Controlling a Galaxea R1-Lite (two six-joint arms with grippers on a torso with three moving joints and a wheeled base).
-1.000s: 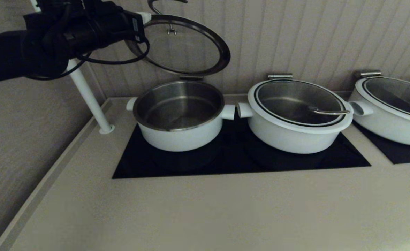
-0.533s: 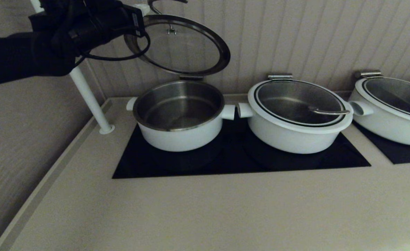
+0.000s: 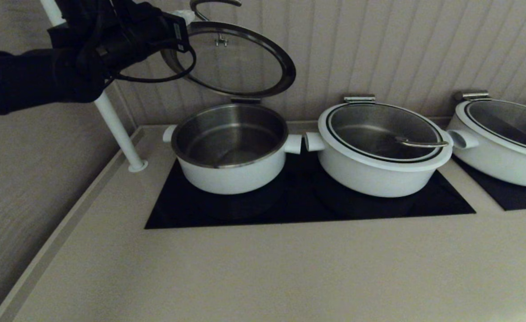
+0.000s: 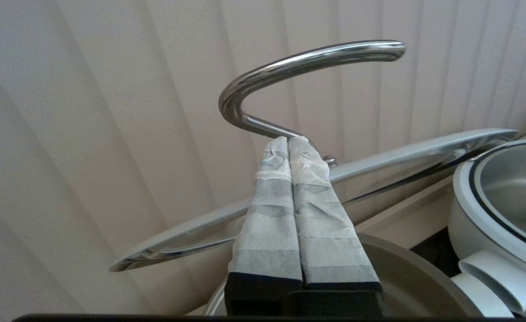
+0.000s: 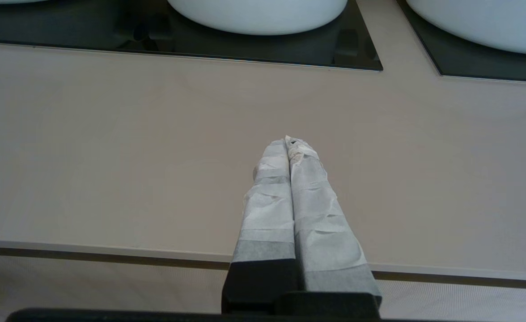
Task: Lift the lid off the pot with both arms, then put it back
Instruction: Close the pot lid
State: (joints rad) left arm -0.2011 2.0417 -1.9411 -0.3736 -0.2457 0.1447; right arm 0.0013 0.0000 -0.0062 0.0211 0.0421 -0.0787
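Note:
The pot [image 3: 231, 174] stands open at the left end of the black cooktop [image 3: 312, 210]. Its lid [image 3: 234, 60] is tilted up behind it, hinged at the pot's back rim and leaning toward the wall. My left gripper [image 3: 186, 18] is up at the lid's top left, shut. In the left wrist view its taped tips [image 4: 288, 141] rest against the lower leg of the steel-wire handle [image 4: 299, 62], and the wire passes behind them. The lid's rim [image 4: 424, 147] and the pot's rim [image 4: 415, 277] show there too. My right gripper [image 5: 289, 143] is shut and empty over the counter near its front edge, out of the head view.
A wider white pot [image 3: 379, 174] with its lid on stands right of the open pot, their stub handles almost touching. A third pot [image 3: 504, 165] is at far right. A white pole [image 3: 115, 129] slants up from the counter's back left corner, under my left arm. The ribbed wall is close behind.
My left arm has shifted a little to the right, still by the handle. The lid stays tilted up and has not moved. The pots are unchanged.

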